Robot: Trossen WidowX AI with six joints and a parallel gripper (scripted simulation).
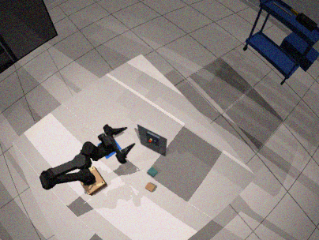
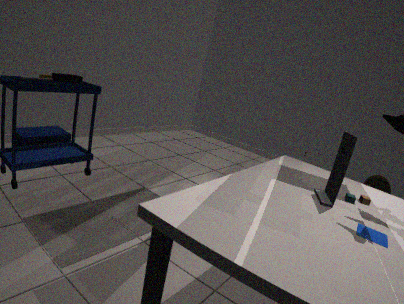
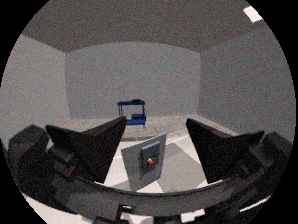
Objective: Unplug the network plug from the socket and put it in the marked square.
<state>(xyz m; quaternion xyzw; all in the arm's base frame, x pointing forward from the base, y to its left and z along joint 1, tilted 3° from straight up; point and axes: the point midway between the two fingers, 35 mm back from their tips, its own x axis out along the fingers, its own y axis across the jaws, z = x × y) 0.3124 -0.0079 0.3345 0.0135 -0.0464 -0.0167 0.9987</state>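
Observation:
The upright grey panel (image 1: pixel 161 148) (image 2: pixel 341 170) (image 3: pixel 131 172) stands on the table. On its face is a dark blue-grey socket housing (image 1: pixel 153 135) (image 3: pixel 150 149). The small plug (image 1: pixel 150 140) (image 3: pixel 150 161), red and orange-yellow, sits at the socket; its tab is too small to make out. The marked blue square (image 1: pixel 110 155) (image 2: pixel 379 238) lies on the table, partly under the arm in the top view. My gripper (image 1: pixel 130 136) (image 3: pixel 157 120) is open and empty, raised in front of the panel and apart from it. In the exterior view only a finger shows at the right edge.
A teal block (image 1: pixel 152 171) (image 2: pixel 350 198) and an orange-brown block (image 1: pixel 150 187) (image 2: pixel 365 200) lie on the table beside the panel. A wooden piece (image 1: pixel 101 184) is by the arm's base. A blue cart (image 1: pixel 268 50) (image 2: pixel 45 156) (image 3: pixel 135 122) stands on the floor away from the table.

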